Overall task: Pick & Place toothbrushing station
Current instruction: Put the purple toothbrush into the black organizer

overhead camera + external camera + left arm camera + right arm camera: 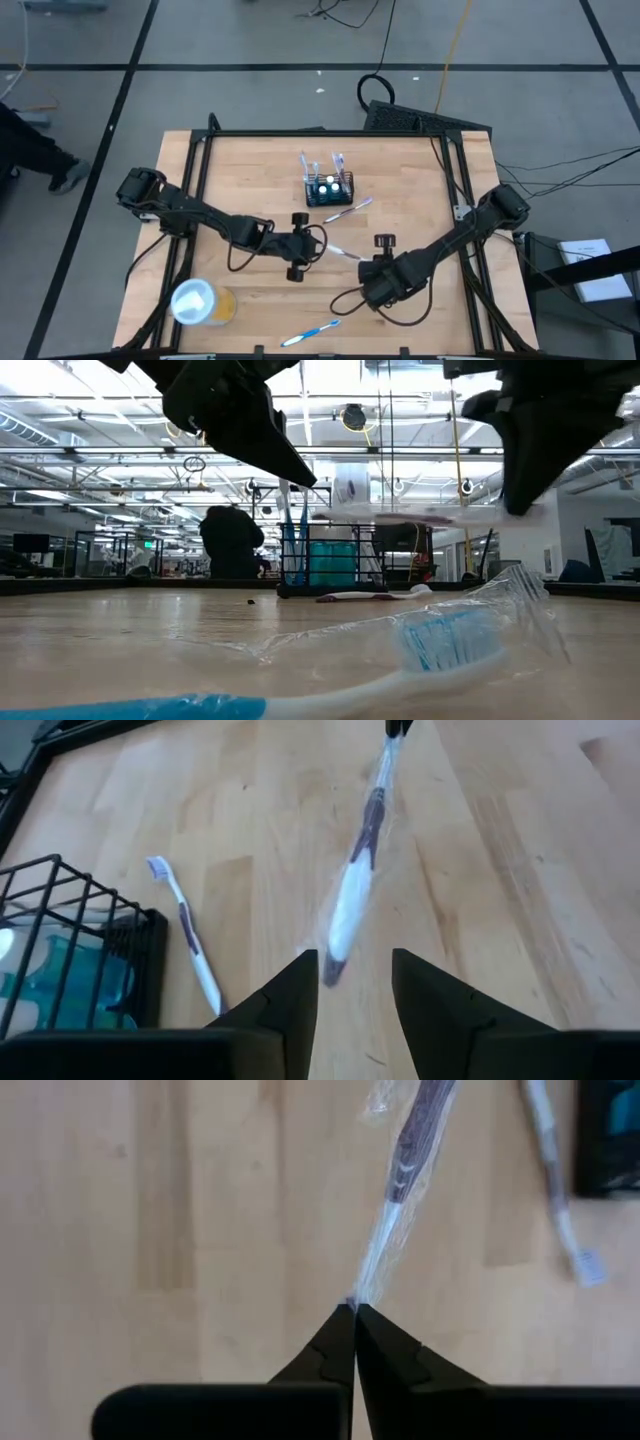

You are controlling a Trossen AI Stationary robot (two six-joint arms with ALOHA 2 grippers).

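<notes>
The right gripper (pixel 353 1312) is pinching its fingers tight on the clear wrapper at one end of a wrapped toothbrush (pixel 412 1142). The brush is hanging in the air between the two arms. At its other end, the left gripper (pixel 353 982) is holding its fingers a little apart, with the brush tip just between them. I cannot tell if those fingers are touching it. Both grippers are sitting near the middle of the table (pixel 420 180).

The station (pixel 329 188) is standing toward the back of the table, well apart from both grippers. Several brushes are standing up in it, and something teal and white is sitting inside, too small to make out. In the left wrist view only a corner of its black wire shows, cut off by the edge. A purple and white brush (pixel 347 209) is lying flat just beside it.

In the low view, a blue wrapped brush (pixel 440 643) is lying close up and blurry, and the arms are dark shapes cut off at the top.

A yellow cup (pixel 203 303) with a white lid is lying near the front left corner. The blue brush is lying at the front edge. No writing can be read anywhere. Bare wood is showing around the station.
</notes>
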